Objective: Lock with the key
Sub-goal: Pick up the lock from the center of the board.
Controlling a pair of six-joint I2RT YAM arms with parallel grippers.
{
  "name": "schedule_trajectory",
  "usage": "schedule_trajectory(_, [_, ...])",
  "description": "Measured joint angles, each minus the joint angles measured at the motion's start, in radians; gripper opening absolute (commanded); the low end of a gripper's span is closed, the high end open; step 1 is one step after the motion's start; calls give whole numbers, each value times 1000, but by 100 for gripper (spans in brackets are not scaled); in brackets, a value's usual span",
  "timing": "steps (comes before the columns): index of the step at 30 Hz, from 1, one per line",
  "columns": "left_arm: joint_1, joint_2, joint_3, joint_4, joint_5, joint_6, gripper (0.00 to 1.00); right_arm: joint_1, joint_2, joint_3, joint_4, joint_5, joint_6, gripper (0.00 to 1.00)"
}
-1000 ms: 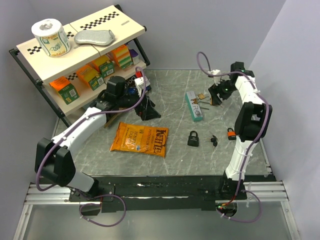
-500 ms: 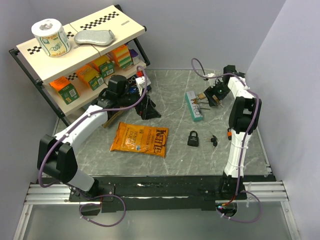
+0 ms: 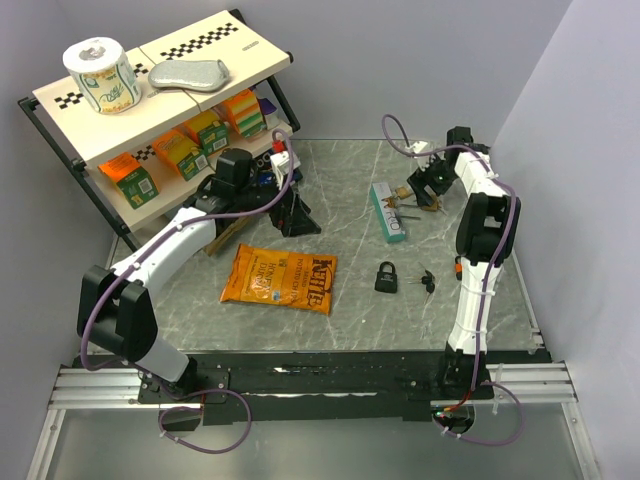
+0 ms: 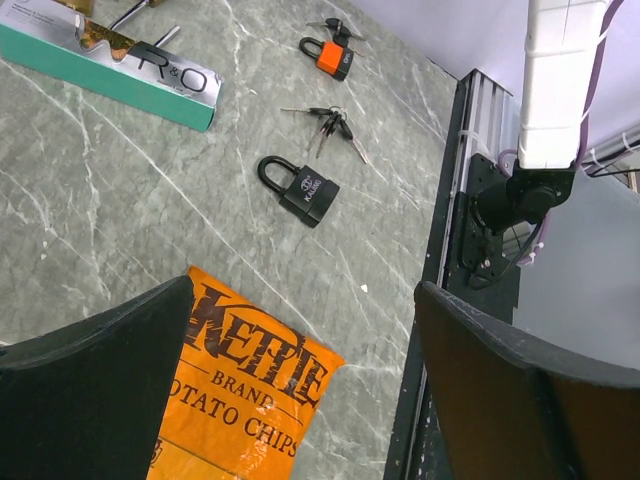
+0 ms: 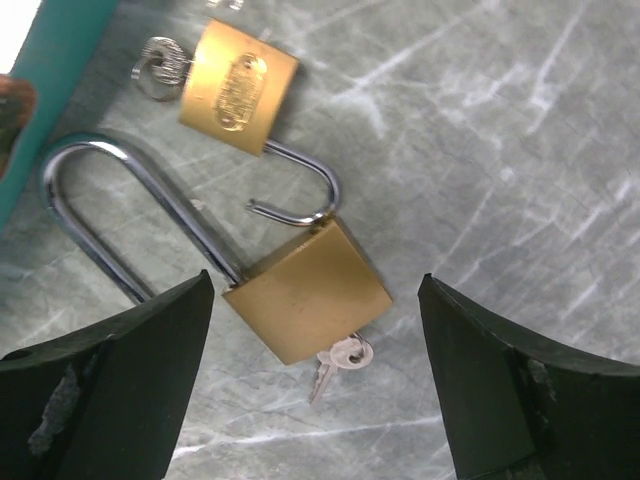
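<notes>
The large brass padlock [image 5: 307, 290] lay flat just beside the teal box [image 5: 45, 70]. It had a square gold body, a long steel shackle and a small silver key [image 5: 338, 357] at its base. In the right wrist view its long axis ran diagonally, shackle toward the box and keyed end away. The right gripper [image 5: 314, 288] hovered over it, fingers spread wide and empty. The left gripper [image 4: 302, 290], well apart from the box, also gaped wide, holding nothing.

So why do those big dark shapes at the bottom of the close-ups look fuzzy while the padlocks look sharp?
Right wrist view: the right fingers sit too near the lens to focus, while the larger brass padlock is crisp and glinting. Left wrist view: the left fingers are equally soft, the black padlock sharp. Top view: even light, faint shadows.
</notes>
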Motion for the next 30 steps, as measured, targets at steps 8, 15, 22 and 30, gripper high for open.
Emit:
schedule_trajectory(8, [11,0,3,0,2,-5,96,0,47,47,-62,-42,-44,76])
schedule_trajectory(15, [15,0,4,-1,6,-8,96,-5,60,47,-94,-39,-47,70])
schedule_trajectory(22, [15,0,6,-8,9,-8,96,-5,38,3,-81,-14,-49,79])
schedule_trajectory(30, [16,-2,6,-7,10,-9,96,-1,-28,-107,-61,58,-61,66])
